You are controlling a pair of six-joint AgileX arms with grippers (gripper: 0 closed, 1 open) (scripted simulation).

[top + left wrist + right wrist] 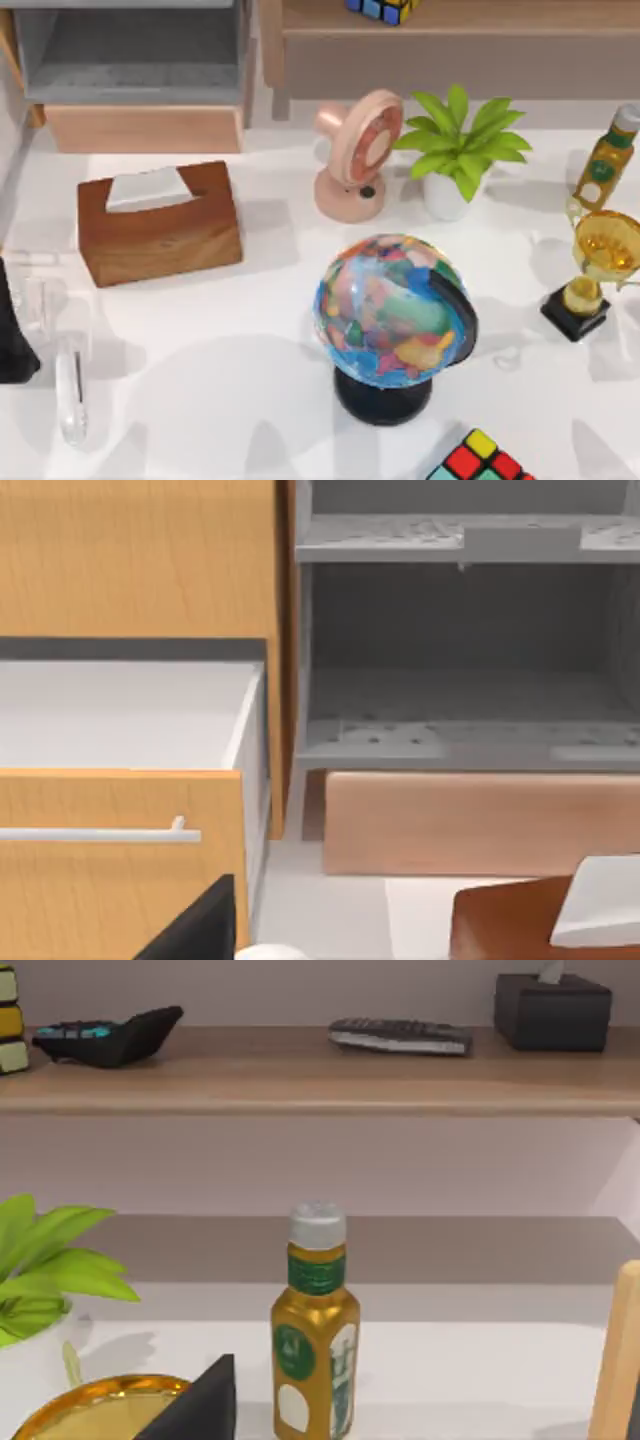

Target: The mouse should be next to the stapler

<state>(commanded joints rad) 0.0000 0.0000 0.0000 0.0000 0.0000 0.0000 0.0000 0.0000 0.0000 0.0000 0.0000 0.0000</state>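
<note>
Mouse, stapler: whereabouts could not be told amid globe (395,310), tissue box (160,222) and fan (358,150) crowding the surface (230,340).

Left arm (12,330): parked at left edge, likely awaiting search.

Right arm: parked, faced bottle (314,1330).

Grip states: could not be told.

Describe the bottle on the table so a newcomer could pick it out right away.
Start from the globe in the middle of the table, then go to the table's far right edge, behind the gold trophy. There stands the bottle: upright, amber-gold, with a silver cap and green labels, the only bottle among its neighbours.
</note>
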